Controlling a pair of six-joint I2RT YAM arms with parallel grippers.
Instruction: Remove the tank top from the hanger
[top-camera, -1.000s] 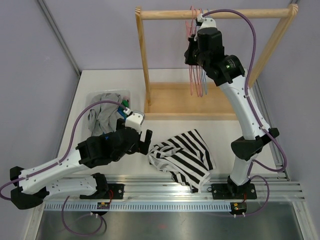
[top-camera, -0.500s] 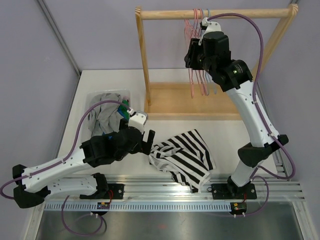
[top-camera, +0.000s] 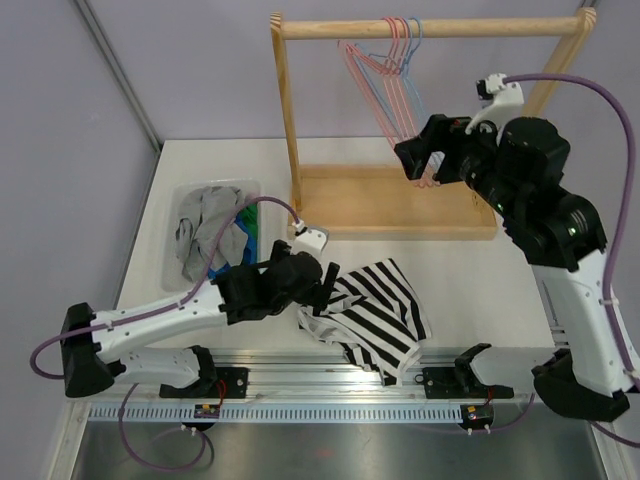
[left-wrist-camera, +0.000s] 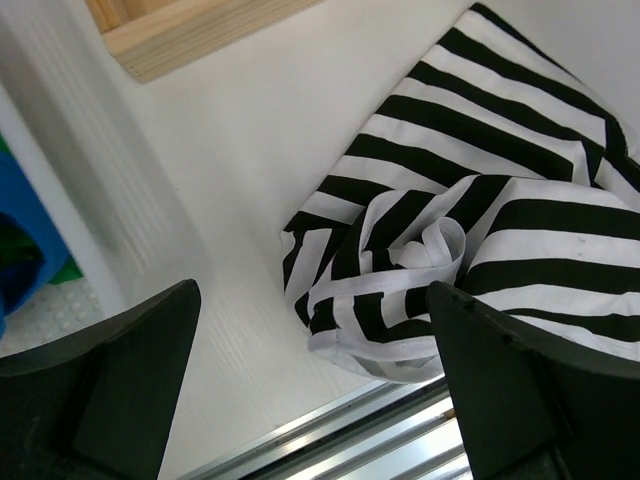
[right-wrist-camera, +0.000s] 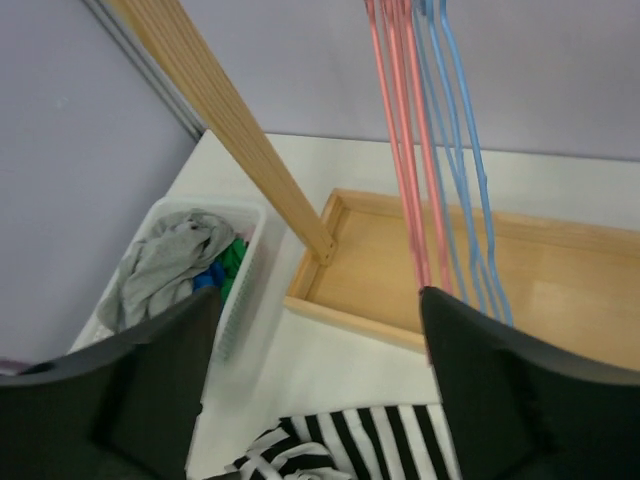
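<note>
The black-and-white striped tank top (top-camera: 372, 312) lies crumpled on the table near the front rail, off any hanger; its strap and hem show in the left wrist view (left-wrist-camera: 470, 250). Several bare pink and blue hangers (top-camera: 392, 78) hang from the wooden rod, and they also appear in the right wrist view (right-wrist-camera: 432, 150). My left gripper (top-camera: 324, 282) is open just left of the top's edge, its jaws (left-wrist-camera: 320, 400) wide apart above the hem. My right gripper (top-camera: 418, 160) is open in the air right of the hangers, holding nothing (right-wrist-camera: 320, 390).
A wooden rack (top-camera: 285, 110) with a tray base (top-camera: 390, 205) stands at the back of the table. A white bin (top-camera: 178, 215) of grey, blue and green clothes sits at the left. A metal rail (top-camera: 350, 378) runs along the near edge.
My right gripper opened, let go of the hanger and drew back to the right and higher. The hangers swung left. My left arm reached right to the striped top's edge.
</note>
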